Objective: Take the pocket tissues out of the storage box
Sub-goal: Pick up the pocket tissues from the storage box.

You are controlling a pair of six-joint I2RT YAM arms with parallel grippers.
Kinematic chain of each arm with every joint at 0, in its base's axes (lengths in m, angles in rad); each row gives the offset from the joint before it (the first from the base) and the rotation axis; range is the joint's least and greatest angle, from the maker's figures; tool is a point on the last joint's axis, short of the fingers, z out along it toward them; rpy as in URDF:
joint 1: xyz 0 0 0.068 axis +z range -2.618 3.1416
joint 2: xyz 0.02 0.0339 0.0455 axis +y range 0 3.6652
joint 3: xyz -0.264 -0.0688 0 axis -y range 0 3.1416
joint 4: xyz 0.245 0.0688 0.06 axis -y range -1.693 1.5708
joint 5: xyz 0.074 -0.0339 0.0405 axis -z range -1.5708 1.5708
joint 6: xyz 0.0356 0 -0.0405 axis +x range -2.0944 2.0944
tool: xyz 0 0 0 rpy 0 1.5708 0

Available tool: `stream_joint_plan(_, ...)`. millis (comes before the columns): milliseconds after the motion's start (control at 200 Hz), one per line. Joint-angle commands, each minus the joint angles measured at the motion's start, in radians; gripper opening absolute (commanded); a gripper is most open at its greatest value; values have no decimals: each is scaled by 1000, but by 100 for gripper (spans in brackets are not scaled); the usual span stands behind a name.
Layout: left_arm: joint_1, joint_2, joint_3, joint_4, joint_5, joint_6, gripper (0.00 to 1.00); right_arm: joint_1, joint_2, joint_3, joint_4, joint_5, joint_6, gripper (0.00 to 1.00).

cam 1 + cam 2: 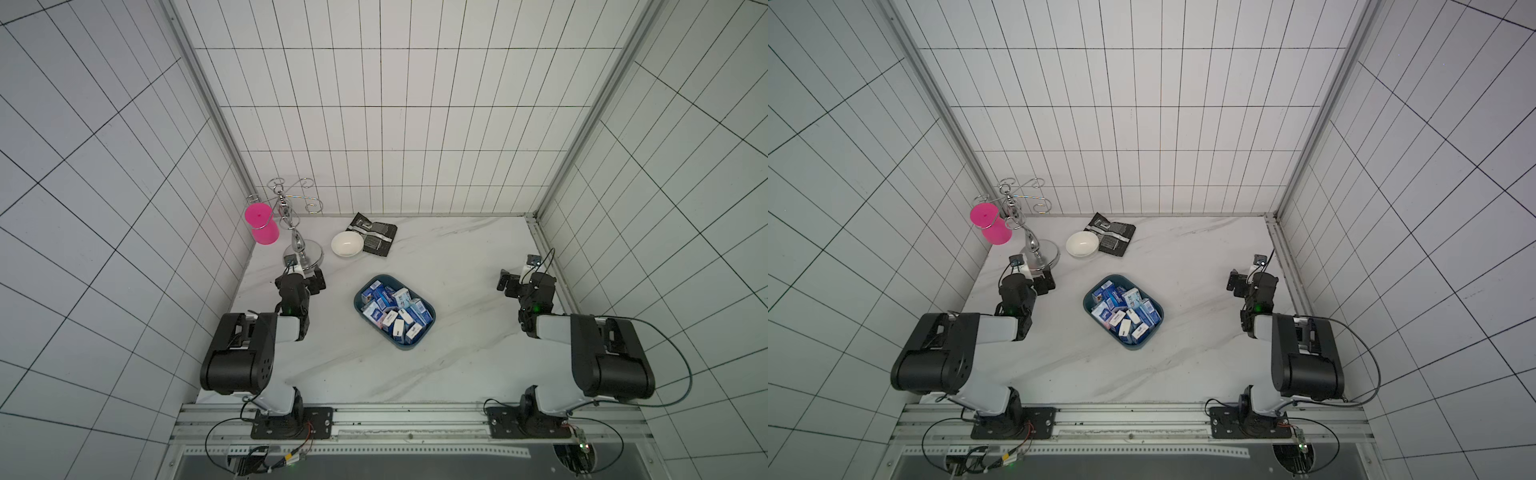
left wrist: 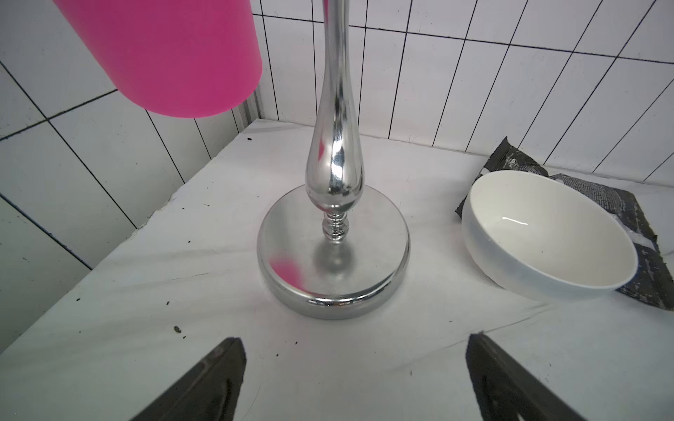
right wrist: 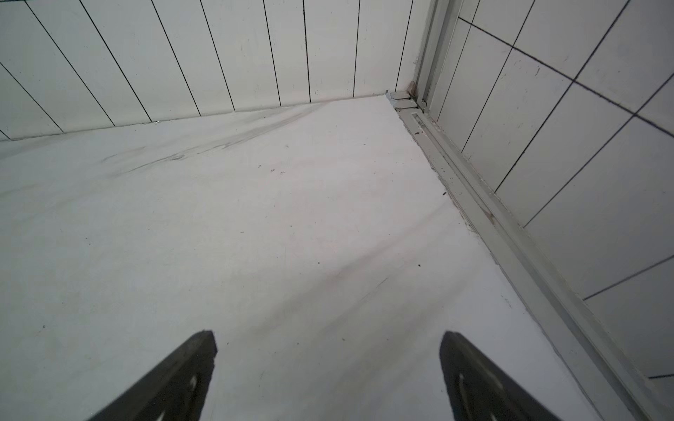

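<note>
Left gripper (image 2: 357, 342): jaws spread wide, nothing between them. It is held low over the table (image 1: 457, 332) near the left edge, facing the round base of a chrome stand (image 2: 333, 262) but apart from it.
Right gripper (image 3: 328, 339): jaws likewise spread wide and empty. It is held near the right edge, facing the far right corner, where only bare table is seen.
Storage box (image 1: 358, 309): a dark teal tub, set about midway between the left and right edges. It lies between the two grippers and well apart from both, as shown in both top views.
Pocket tissues (image 1: 395, 313): blue and white packets heaped at mixed angles inside the storage box. None is seen outside it.
Other things: a pink cup (image 1: 261, 224) is carried on the stand. A white bowl (image 1: 347, 244) rests partly on a black-and-silver pouch (image 1: 376, 235) toward the far edge.
Step in hand: judged to be the very start, with no packet gripped and no approach begun.
Next move: one gripper would have to be turned toward the box, brought over the heap, and closed across a topmost packet. Soft wrappers and close packing suggest that a neighbouring packet may be dragged along.
</note>
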Motion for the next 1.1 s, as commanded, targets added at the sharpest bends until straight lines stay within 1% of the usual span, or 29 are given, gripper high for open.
stream_joint_plan(0,1,-13,9,5,-11,0,98,-3,4,-22,18,-6,-10,99)
stream_joint_plan(745,4,-6,18,-5,-13,-7,98,-8,6,-20,13,-12,-4,99)
stream_joint_plan(875,27,-23,2,9,37,-21,98,-8,6,-18,12,-12,-5,99)
stream_joint_plan(945,27,-26,12,-15,26,-26,98,-7,4,-20,12,-12,-7,99)
stream_joint_plan(1025,25,-25,5,4,21,-25,98,-6,2,-22,16,-12,-10,99)
stream_joint_plan(1094,26,-41,8,-4,-13,-39,98,-8,-3,-15,-2,-60,-25,99)
